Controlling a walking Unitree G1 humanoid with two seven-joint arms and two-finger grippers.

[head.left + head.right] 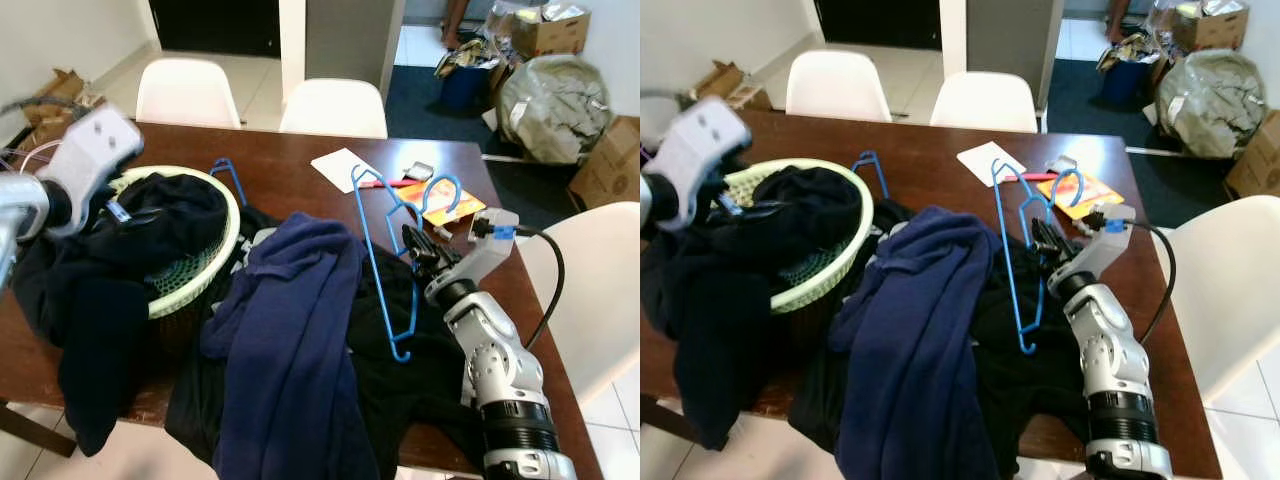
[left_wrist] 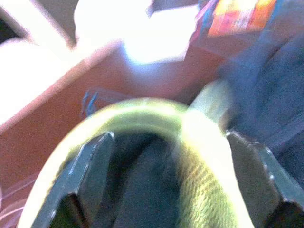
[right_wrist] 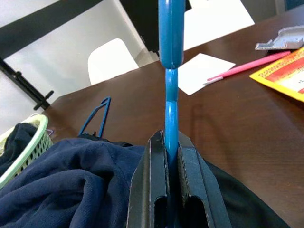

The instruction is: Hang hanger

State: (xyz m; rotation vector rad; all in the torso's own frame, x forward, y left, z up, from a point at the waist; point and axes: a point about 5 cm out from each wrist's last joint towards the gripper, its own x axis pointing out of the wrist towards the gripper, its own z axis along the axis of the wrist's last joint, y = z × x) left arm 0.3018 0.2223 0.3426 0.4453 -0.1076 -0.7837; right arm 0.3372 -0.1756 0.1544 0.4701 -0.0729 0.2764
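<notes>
A: Left side first?
B: The left gripper point(image 1: 125, 205) hovers over the basket point(image 1: 226, 245), fingers spread and empty; its wrist view is blurred.
A: The hanger?
B: The blue hanger point(image 1: 378, 262) looks light, stiff and slick; the right gripper point(image 3: 171, 159) pinches its rod above the clothes point(image 1: 290, 340) on the table point(image 1: 290, 160). Its lower end rests on the black garment.

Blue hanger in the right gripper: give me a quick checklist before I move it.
1. Grip: right gripper shut on the blue hanger wire: ok.
2. Hanger free of cloth: its lower end lies against the black garment; snagging cannot tell.
3. Second hanger apart, beside the basket: ok.
4. Left gripper over the basket, open, holding nothing: ok.
5. Rail to hang on: cannot tell.
</notes>
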